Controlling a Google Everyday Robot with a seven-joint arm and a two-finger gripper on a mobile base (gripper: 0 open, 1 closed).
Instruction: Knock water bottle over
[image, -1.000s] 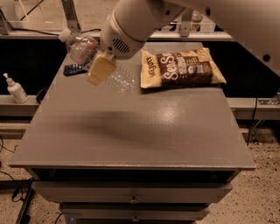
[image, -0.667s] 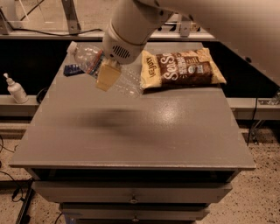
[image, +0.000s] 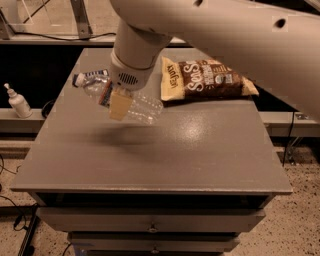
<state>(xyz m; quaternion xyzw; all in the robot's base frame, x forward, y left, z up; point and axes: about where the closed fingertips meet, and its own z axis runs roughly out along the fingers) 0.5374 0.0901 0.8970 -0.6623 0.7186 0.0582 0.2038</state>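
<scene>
Gripper (image: 119, 106) and bottle (image: 144, 107) lowered toward table (image: 200, 150). We find bottle held on its side above table; task judged not yet done. Grip state: closed on bottle.

A single camera looks steeply down from above the front edge of the surface (image: 200, 150) toward its back, near enough that the top almost fills the view. The hand (image: 120, 104) hangs over the surface's back-left part, seemingly just above it.
</scene>
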